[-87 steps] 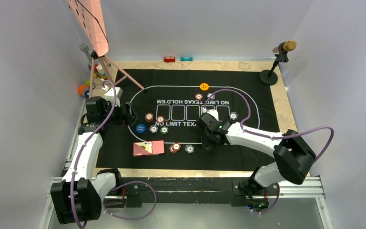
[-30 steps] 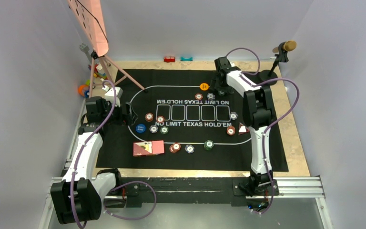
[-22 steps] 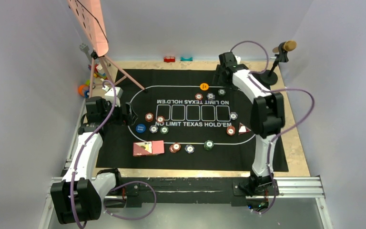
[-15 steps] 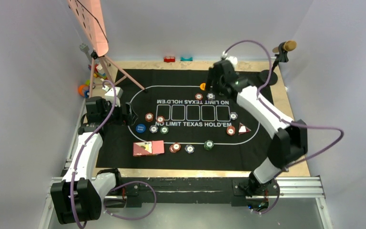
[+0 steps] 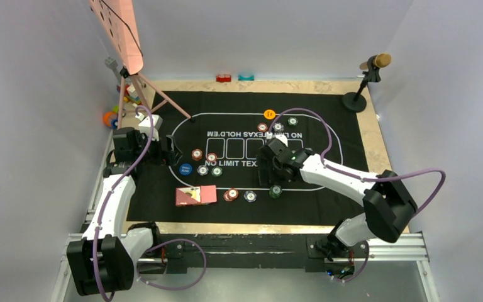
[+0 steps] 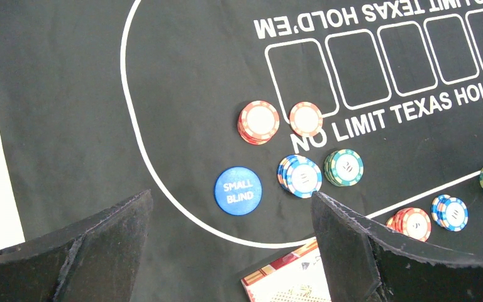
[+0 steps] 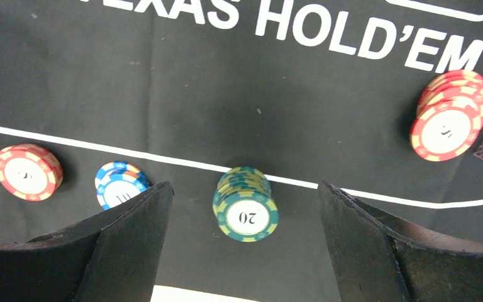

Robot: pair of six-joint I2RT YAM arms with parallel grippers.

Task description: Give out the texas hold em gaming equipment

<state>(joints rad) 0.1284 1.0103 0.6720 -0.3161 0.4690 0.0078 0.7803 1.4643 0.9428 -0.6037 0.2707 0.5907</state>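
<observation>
Though chips sat in stacks around the mat, cards lay piled at its near edge, undealt: roughly halfway, I judged. Empty, the right gripper gaped over the green stack; the left gripper was open and empty too.

Bare mat flanks the green chip stack between the right gripper's spread fingers; a blue stack crowds one finger, a red stack stands clear of the other

White-shelled arms with black joints trail purple cables; the pincer fingers are matte black.
</observation>
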